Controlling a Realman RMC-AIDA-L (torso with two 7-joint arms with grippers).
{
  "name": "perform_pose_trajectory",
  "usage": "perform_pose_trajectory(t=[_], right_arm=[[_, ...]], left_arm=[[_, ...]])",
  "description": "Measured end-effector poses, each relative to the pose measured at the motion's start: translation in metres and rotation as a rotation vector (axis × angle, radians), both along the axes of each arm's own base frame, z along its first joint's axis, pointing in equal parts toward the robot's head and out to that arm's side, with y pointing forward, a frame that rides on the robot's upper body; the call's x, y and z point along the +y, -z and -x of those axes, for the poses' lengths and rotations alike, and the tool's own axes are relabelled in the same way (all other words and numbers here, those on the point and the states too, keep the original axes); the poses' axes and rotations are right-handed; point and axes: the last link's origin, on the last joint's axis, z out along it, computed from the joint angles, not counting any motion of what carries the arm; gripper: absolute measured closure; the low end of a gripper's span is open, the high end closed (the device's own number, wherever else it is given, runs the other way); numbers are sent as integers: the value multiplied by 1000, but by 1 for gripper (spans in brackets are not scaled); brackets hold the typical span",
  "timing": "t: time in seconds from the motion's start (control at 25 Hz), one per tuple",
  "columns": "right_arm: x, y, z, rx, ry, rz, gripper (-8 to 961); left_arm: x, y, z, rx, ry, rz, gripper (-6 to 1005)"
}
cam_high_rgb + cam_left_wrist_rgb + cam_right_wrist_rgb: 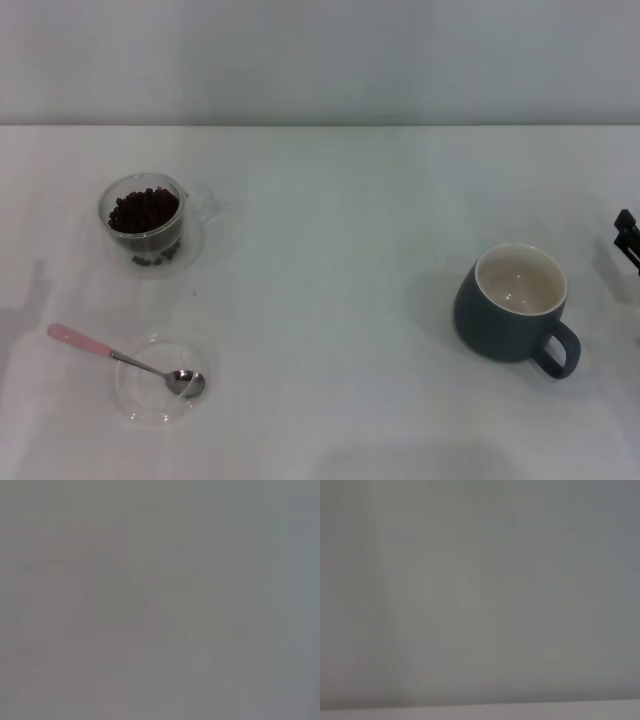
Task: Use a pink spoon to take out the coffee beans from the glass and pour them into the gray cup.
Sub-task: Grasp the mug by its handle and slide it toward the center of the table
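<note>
Coffee beans (pixel 144 210) filled the glass (pixel 150 222) at the far left of the white table (pixel 330 300), and nearer on that side the pink spoon (pixel 120 356) lay with its bowl in a shallow clear dish (pixel 160 383) and its handle resting out over the rim. Well apart on the right stood the gray cup (pixel 514 305), upright and empty. Only a dark bit of the right gripper (pixel 627 236) showed at the right edge, and whether its fingers were open could not be told; the left gripper was out of view, both wrist views showing only blank grey.
</note>
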Motion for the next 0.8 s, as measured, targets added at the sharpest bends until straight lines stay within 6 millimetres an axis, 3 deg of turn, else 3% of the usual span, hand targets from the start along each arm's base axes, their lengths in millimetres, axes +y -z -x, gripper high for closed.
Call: perform_pose_trajectory(t=[0.16,0.6,0.8], right_arm=[[-7,-1,-1,1,-31,36,71],[-15,-8,0,106,-64,11,78],[-30,-8,5,131,-109,-22,80]], left_arm=[[1,1,-2,-4,7,4,108],[-1,1,1,5,0,6,108],[-3,-5,5,17,-7,-11,108]])
